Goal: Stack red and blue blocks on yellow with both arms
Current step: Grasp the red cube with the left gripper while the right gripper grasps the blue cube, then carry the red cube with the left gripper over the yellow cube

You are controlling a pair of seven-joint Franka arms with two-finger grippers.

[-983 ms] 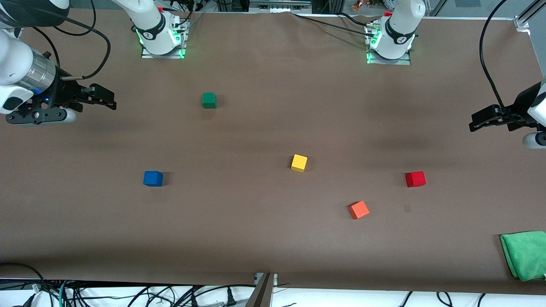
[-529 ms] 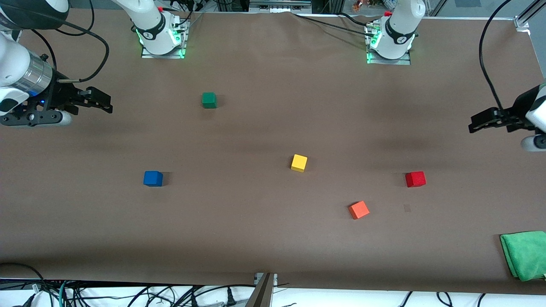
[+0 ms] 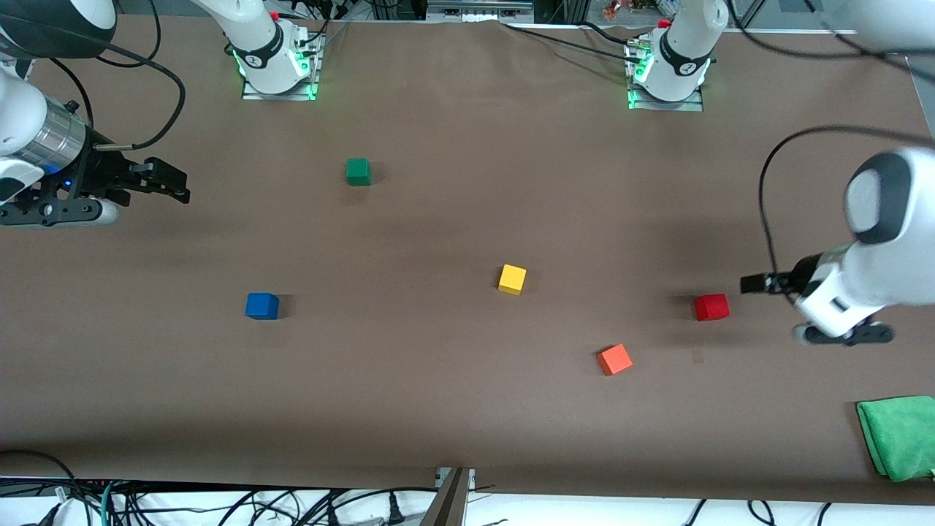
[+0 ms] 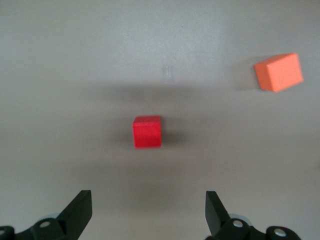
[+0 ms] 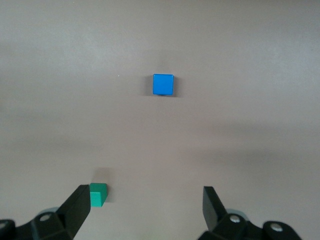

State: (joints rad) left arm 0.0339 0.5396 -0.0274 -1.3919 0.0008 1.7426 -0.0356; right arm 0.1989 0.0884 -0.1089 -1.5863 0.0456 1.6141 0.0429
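Note:
The red block [image 3: 711, 307] sits on the table toward the left arm's end; it also shows in the left wrist view [image 4: 147, 132]. The blue block [image 3: 261, 305] sits toward the right arm's end, also in the right wrist view [image 5: 163, 84]. The yellow cube [image 3: 512, 279] sits between them, bare on top. My left gripper [image 3: 752, 283] is open and empty, in the air beside the red block [image 4: 148, 210]. My right gripper [image 3: 175, 184] is open and empty, in the air near the right arm's end of the table [image 5: 145, 207].
An orange-red cube [image 3: 614, 359] lies nearer the front camera between yellow and red, also in the left wrist view [image 4: 279, 72]. A dark green cube [image 3: 358, 171] sits farther back, also in the right wrist view [image 5: 98, 194]. A green cloth [image 3: 900, 435] lies at the table's corner.
My left arm has swung down from the table's edge to just beside the red block. My right gripper has drifted slightly toward its end of the table. The blocks have not moved.

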